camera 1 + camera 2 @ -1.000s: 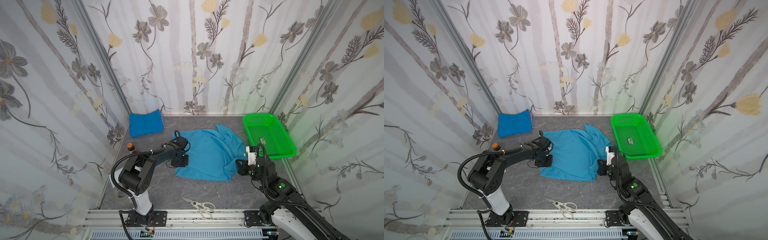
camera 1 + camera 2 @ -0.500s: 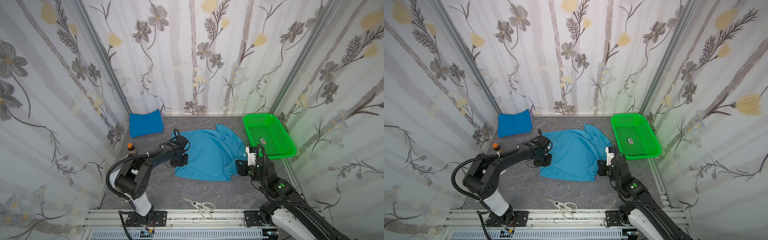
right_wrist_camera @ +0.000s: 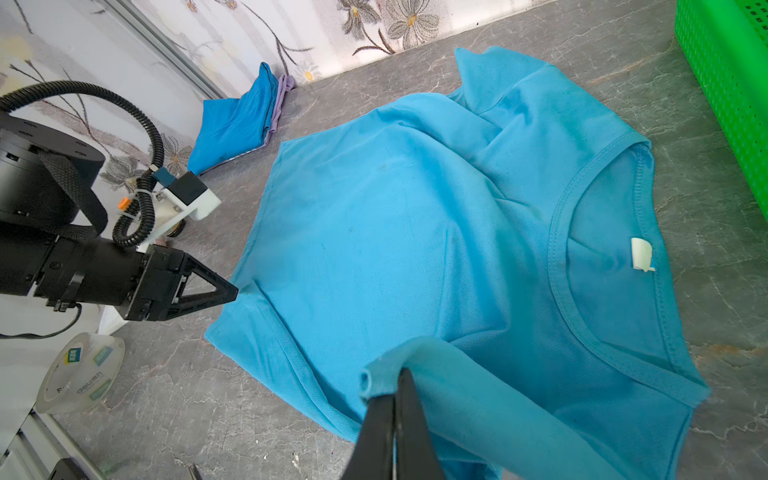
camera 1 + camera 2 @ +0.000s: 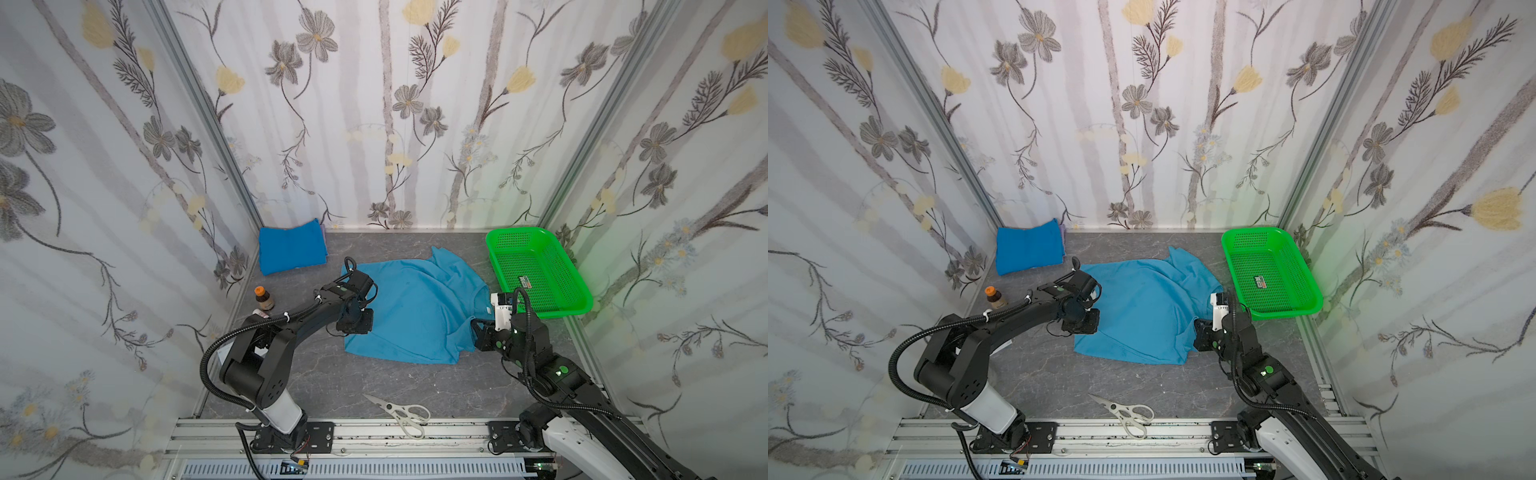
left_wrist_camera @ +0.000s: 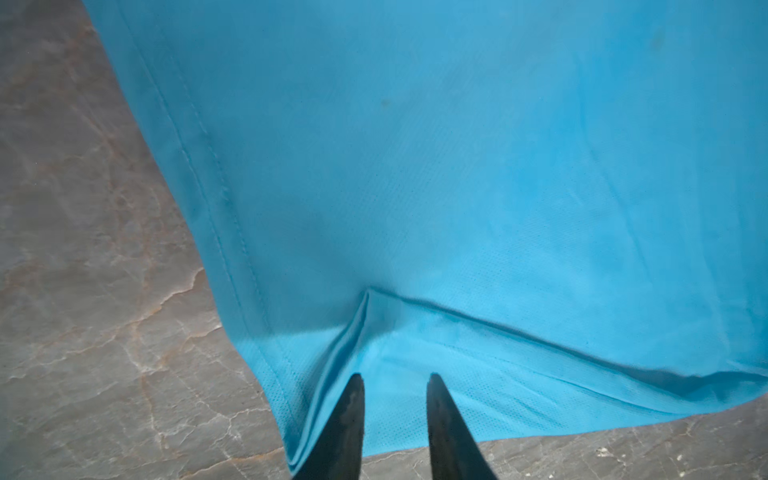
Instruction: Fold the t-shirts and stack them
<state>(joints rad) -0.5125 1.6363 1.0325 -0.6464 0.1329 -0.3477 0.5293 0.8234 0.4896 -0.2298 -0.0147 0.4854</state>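
Taking 12 o'clock as the far wall in both top views, nearest me at 6 o'clock a pair of scissors (image 4: 399,412) (image 4: 1130,413) lies on the grey marbled counter (image 4: 332,382) (image 4: 1059,374), just inside the front rail.

Past them, the light blue t-shirt (image 4: 415,316) (image 4: 1142,316) is spread across the middle of the counter. Its collar and white tag are towards 3 o'clock and one sleeve is rumpled up towards 12 o'clock.

My right end effector (image 3: 399,382) is at the shirt's 4 o'clock corner. Its fingers are pressed together on a rolled fold of the light blue t-shirt (image 3: 395,228), and that bit of cloth is lifted off the counter.

My left end effector (image 5: 395,378) (image 3: 226,293) sits at the shirt's 9 o'clock edge, low over the hem. The two dark fingers (image 5: 440,415) stand apart with a clear gap between them. The light blue t-shirt (image 5: 457,166) shows through that gap, and a small ridge of cloth runs away from the tips. I can't tell whether the tips touch the fabric.

At 9 o'clock on the counter, against the side wall, stands a small brown bottle (image 4: 262,298) (image 4: 994,297) with an orange cap. The right wrist view also shows a roll of clear tape (image 3: 81,374) on that side.

Farther back, at 2 o'clock, the green basket (image 4: 561,309) (image 4: 1287,312) sits just beside the shirt's collar end and holds only a small label.

Farthest away, at 11 o'clock in the corner, the dark blue t-shirt (image 4: 291,251) (image 4: 1029,250) (image 3: 232,124) lies folded, well apart from the other. A lilac cloth (image 3: 284,93) peeks out beneath it.
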